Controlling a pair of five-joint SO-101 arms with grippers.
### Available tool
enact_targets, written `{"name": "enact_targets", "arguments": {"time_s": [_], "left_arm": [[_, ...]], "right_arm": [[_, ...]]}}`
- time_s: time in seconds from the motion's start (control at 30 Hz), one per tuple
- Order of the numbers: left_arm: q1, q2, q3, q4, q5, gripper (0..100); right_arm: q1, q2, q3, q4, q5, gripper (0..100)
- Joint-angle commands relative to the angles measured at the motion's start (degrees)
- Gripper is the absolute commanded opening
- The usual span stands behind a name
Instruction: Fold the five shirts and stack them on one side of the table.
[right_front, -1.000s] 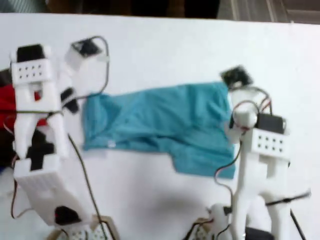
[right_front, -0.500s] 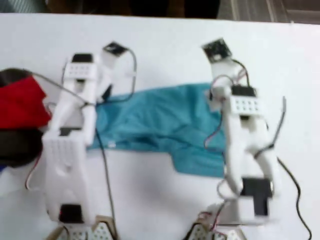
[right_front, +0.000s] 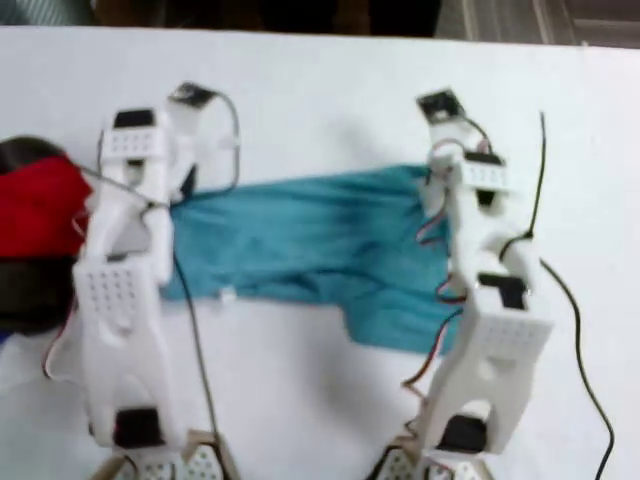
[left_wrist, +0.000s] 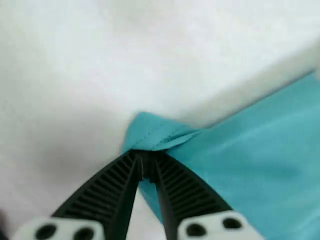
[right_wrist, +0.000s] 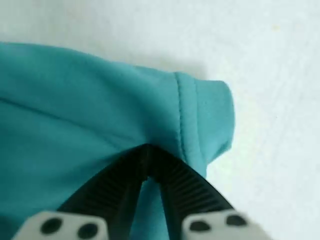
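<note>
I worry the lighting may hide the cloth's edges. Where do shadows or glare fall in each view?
High view: the table is bright, no hard glare, only faint shadows; the shirt stands out. Left wrist view: a soft shadow band lies along the shirt's edge, beyond the left gripper. Right wrist view: a dim shadow sits behind the corner held by the right gripper.

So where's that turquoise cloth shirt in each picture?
High view: the turquoise cloth shirt lies mid-table, stretched between both arms.
Left wrist view: its corner sits pinched in the left gripper.
Right wrist view: its hemmed corner sits pinched in the right gripper.
Shared landmark: the white table around it.
</note>
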Motion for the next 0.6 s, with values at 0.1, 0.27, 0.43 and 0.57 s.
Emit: {"name": "enact_targets", "arguments": {"time_s": [0.1,0.27,0.43,0.57], "left_arm": [[0.7,-0.4,-5.5,-1.1,0.8,3],[1.9,0.0,-18.4,7.6,0.8,3],[3.2,0.0,-28.5,19.5,0.4,3],[3.3,-2.6,-25.6,20.1,0.4,3]], "right_arm": [[2.2,-0.4,-8.2,5.0,0.3,1.9],[2.2,-1.7,-12.4,12.5,0.3,1.9],[2.2,-8.5,-11.5,16.9,0.2,1.9],[2.2,-16.8,-4.0,17.0,0.3,1.9]]}}
